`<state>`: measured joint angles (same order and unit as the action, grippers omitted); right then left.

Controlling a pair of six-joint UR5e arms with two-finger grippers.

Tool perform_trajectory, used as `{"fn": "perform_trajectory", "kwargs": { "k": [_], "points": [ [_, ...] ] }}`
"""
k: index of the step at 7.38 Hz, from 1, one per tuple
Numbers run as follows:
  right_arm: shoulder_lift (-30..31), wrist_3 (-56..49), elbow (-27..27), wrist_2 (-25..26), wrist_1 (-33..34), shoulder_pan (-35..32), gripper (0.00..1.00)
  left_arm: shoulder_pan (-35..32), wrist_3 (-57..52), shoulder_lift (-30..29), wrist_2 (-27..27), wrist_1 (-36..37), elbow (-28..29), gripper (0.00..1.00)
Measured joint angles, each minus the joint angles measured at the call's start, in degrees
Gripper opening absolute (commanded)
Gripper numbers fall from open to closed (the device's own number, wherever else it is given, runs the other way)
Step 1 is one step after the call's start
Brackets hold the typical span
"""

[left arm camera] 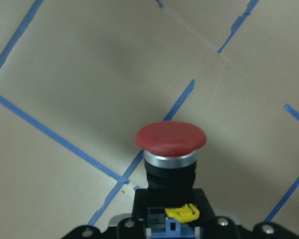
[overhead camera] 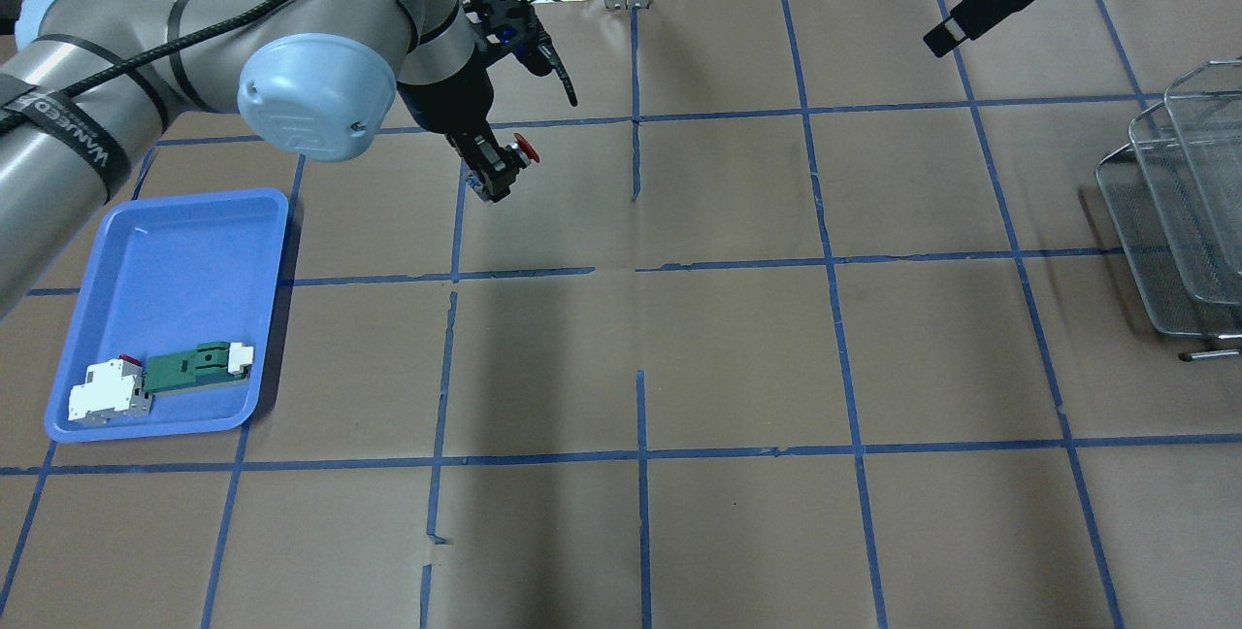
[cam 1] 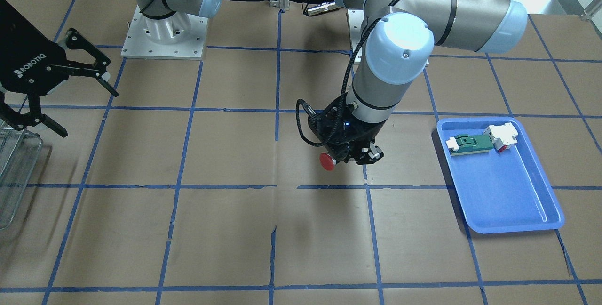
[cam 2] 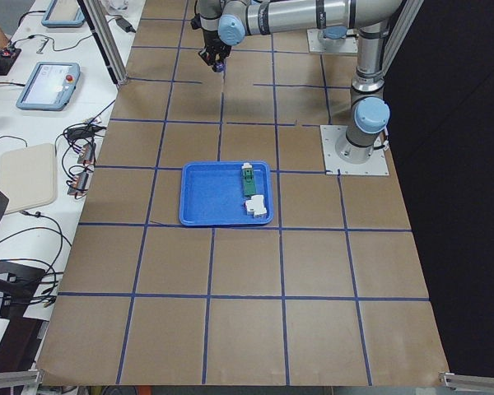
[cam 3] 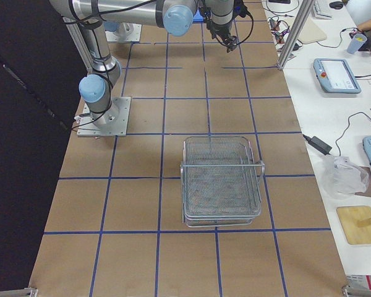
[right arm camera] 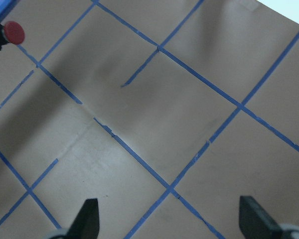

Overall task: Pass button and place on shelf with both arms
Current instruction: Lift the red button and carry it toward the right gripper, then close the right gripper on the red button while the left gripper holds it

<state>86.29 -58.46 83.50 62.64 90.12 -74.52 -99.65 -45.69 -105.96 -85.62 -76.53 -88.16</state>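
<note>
My left gripper (cam 1: 350, 153) is shut on the button (cam 1: 327, 161) and holds it above the table near the middle, its red cap pointing sideways toward my right arm. The button also shows in the overhead view (overhead camera: 524, 148), large in the left wrist view (left arm camera: 170, 139), and small at the top left of the right wrist view (right arm camera: 13, 32). My right gripper (cam 1: 87, 109) is open and empty, held in the air well apart from the button. The wire-mesh shelf (overhead camera: 1174, 212) stands on the table on my right side, below the right gripper, and also shows in the exterior right view (cam 3: 222, 179).
A blue plastic tray (overhead camera: 184, 260) lies on my left side. It holds a white-and-red block (overhead camera: 107, 391) and a flat green-and-white part (overhead camera: 194, 365). Brown paper with blue tape lines covers the table. The arm bases stand at the table's back edge.
</note>
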Motion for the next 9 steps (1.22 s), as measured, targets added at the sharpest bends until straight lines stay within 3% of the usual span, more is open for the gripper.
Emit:
{"fn": "perform_trajectory", "kwargs": {
  "k": [2,3,5,9],
  "points": [
    [0.4,-12.21,0.02,-8.68,-7.69,0.8,1.0,-2.04,-3.8,-0.35,6.49,2.97,0.55,0.0],
    [0.01,-20.1,0.29,-10.62,-9.85,0.75,1.0,-3.26,-6.41,-0.37,8.97,4.0,0.95,0.0],
    [-0.43,-35.57,2.49,-11.88,-11.03,0.62,1.0,-6.86,-11.23,-0.41,12.98,5.86,2.99,0.0],
    [-0.33,-47.77,4.39,-11.89,-10.82,0.54,1.0,-14.12,-13.35,-1.18,14.86,6.71,9.07,0.0]
  ]
}}
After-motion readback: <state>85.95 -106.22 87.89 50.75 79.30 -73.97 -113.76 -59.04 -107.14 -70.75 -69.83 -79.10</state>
